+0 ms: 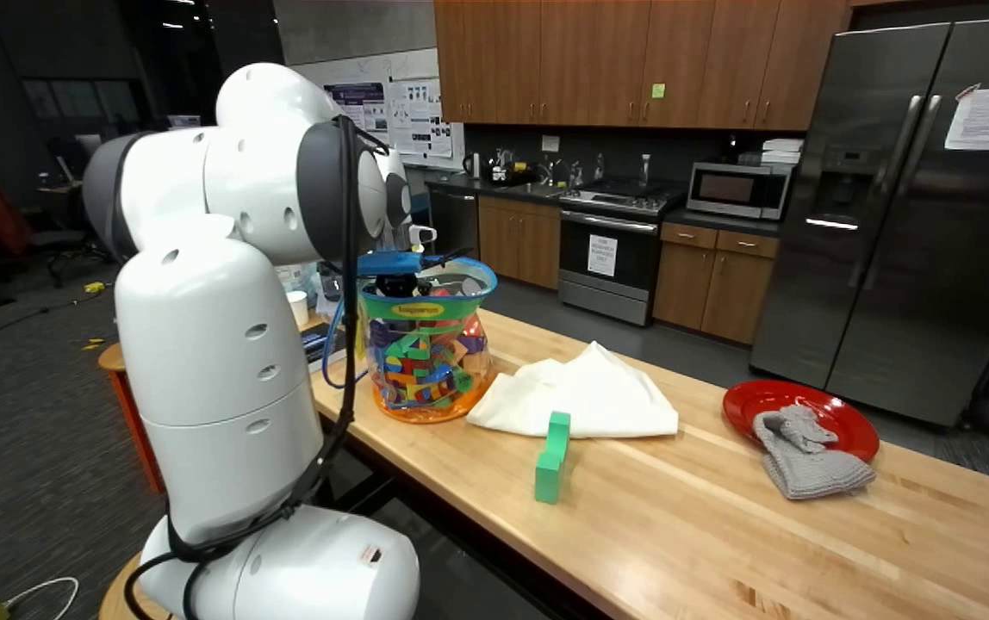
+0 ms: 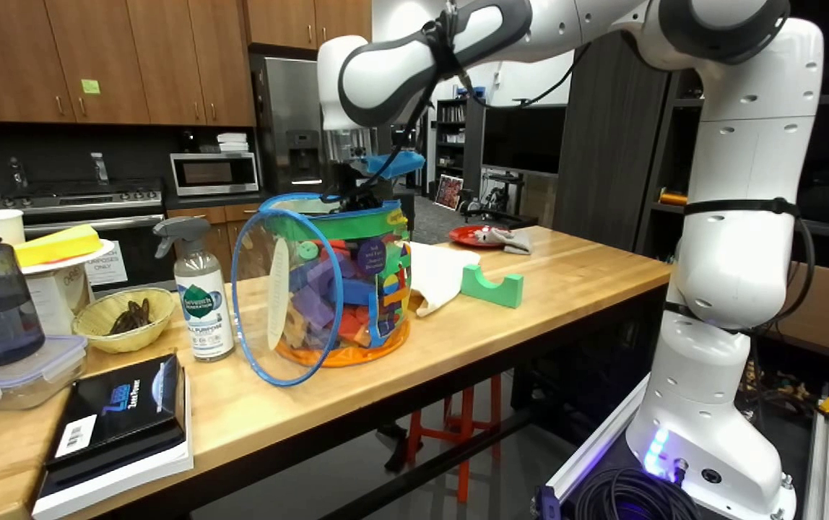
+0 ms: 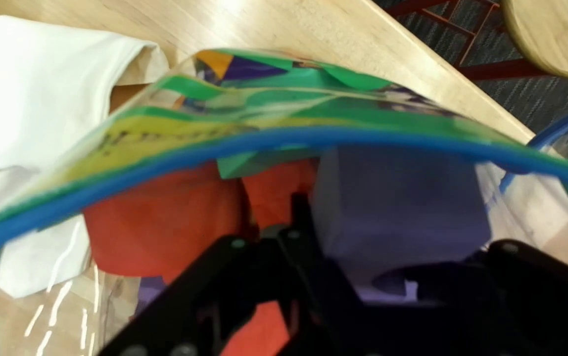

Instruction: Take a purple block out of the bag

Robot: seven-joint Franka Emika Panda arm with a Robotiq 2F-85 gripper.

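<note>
purple block (image 3: 402, 202) in the clear bag (image 2: 357, 225), hand (image 2: 358, 199) down in there right at the block, can't tell if it's gripping tbh, white cloth (image 1: 576, 396) just beside the bag, green arch (image 2: 494, 292) near it too, red plate (image 1: 761, 398) well away

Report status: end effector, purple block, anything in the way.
End effector straddling purple block, grip can't be confirmed. Block inside clear plastic bag. Possible snags: bag's blue rim, nearby red block.
</note>
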